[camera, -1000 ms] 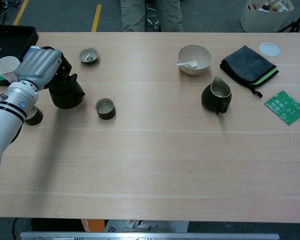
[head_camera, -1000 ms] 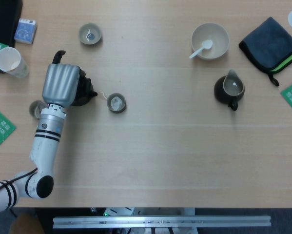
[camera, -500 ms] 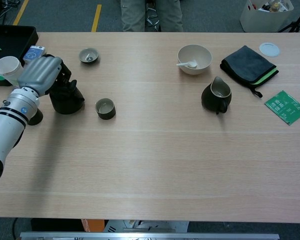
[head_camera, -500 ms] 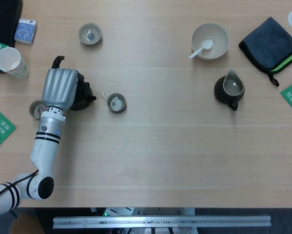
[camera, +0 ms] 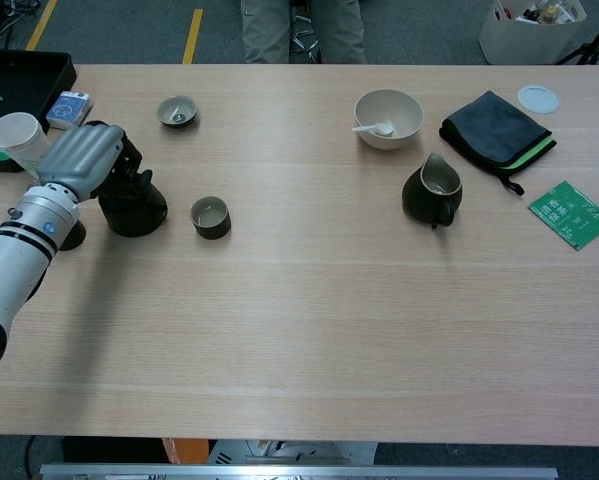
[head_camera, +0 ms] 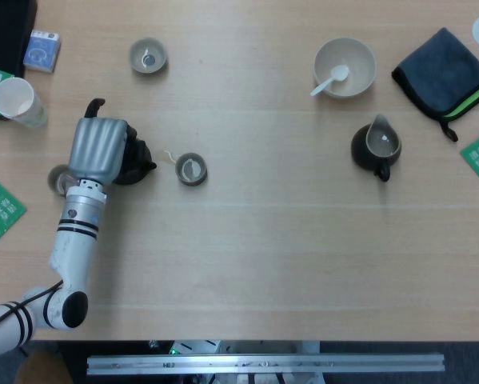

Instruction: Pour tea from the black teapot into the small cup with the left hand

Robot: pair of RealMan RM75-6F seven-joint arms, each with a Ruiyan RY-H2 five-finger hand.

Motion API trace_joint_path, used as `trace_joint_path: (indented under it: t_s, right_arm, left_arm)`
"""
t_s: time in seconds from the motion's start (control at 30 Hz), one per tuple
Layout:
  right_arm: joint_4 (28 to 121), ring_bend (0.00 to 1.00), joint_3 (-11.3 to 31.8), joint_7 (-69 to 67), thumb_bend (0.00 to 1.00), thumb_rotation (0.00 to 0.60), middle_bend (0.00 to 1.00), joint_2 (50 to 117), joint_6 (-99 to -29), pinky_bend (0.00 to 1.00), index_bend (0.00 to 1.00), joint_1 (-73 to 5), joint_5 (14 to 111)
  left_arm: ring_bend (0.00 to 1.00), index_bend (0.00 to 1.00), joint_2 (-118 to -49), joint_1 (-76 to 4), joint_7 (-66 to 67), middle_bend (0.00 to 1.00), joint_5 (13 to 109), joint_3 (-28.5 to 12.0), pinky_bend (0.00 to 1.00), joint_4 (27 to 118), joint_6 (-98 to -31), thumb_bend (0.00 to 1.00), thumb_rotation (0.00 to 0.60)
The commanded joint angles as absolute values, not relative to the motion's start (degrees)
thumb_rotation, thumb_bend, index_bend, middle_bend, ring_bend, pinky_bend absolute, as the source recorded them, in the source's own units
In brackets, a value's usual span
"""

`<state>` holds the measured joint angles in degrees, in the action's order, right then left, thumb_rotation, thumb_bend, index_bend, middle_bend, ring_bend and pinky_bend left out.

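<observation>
My left hand (head_camera: 99, 150) (camera: 79, 160) grips the black teapot (head_camera: 137, 160) (camera: 134, 207) from the side at the table's left side. The teapot stands about upright and low, at or just above the tabletop, with its spout towards the small cup. A thin white string hangs by the spout. The small dark cup (head_camera: 191, 169) (camera: 210, 216) stands just right of the teapot, apart from it, with something pale inside. My hand hides most of the pot in the head view. No right hand shows in either view.
A small dark round piece (head_camera: 59, 179) lies by my left wrist. A paper cup (head_camera: 17, 100), a blue box (head_camera: 41, 50) and a second small cup (head_camera: 148, 56) stand behind. Further right are a bowl with a spoon (head_camera: 345, 68), a dark pitcher (head_camera: 377, 146) and a dark cloth (head_camera: 445, 76).
My left hand has lowered the teapot and drawn it slightly back towards me, away from the cup. The cup has not moved.
</observation>
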<state>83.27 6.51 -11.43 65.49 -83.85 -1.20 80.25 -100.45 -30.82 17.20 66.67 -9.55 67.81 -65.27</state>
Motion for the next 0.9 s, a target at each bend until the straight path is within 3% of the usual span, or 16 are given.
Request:
trace_joint_path:
  t_s: [0.03,0.13,0.37,0.47,0.73,0.9]
  right_arm:
    - [83.3,0.13,6.5,-11.4,0.01,0.6,0.2,65.5,-83.9,0.14,0.18,-1.2,80.3]
    - [83.4,0.13,6.5,-11.4,0.01,0.6,0.2,65.4,-84.0,0.14,0.18,-1.1,80.3]
    - [83.6,0.13,6.5,-11.3,0.01,0.6,0.2,65.4,-84.1,0.14,0.18,-1.2,80.4]
    - [83.7,0.13,6.5,-11.2,0.01,0.6,0.2,65.3,-84.1,0.14,0.18,-1.2,80.4]
    - [84.1,0.13,6.5,-10.9,0.01,0.6,0.2,65.2,-84.2,0.14,0.18,-1.2,80.5]
    - [84.1,0.13,6.6,-10.9,0.01,0.6,0.2,65.3,-84.2,0.14,0.18,-1.4,80.6]
  left_arm:
    - [0.81,0.81,-100.3,-30.7,17.3,0.94,66.5,-9.7,0.17,68.1,-65.1,0.46,0.493]
    - [0.77,0.78,-99.9,-30.6,17.3,0.89,66.3,-9.9,0.17,68.9,-64.9,0.44,0.4]
    - [0.67,0.62,-98.7,-30.3,17.2,0.79,65.8,-10.2,0.17,71.3,-64.3,0.36,0.292]
    - [0.58,0.53,-97.8,-30.2,16.6,0.71,65.4,-10.4,0.17,72.8,-63.8,0.34,0.241]
    - [0.33,0.36,-95.2,-30.1,16.0,0.45,65.6,-10.6,0.17,77.0,-63.3,0.33,0.2]
    - [0.3,0.33,-93.6,-29.6,15.3,0.39,66.4,-10.5,0.17,79.3,-64.3,0.33,0.201]
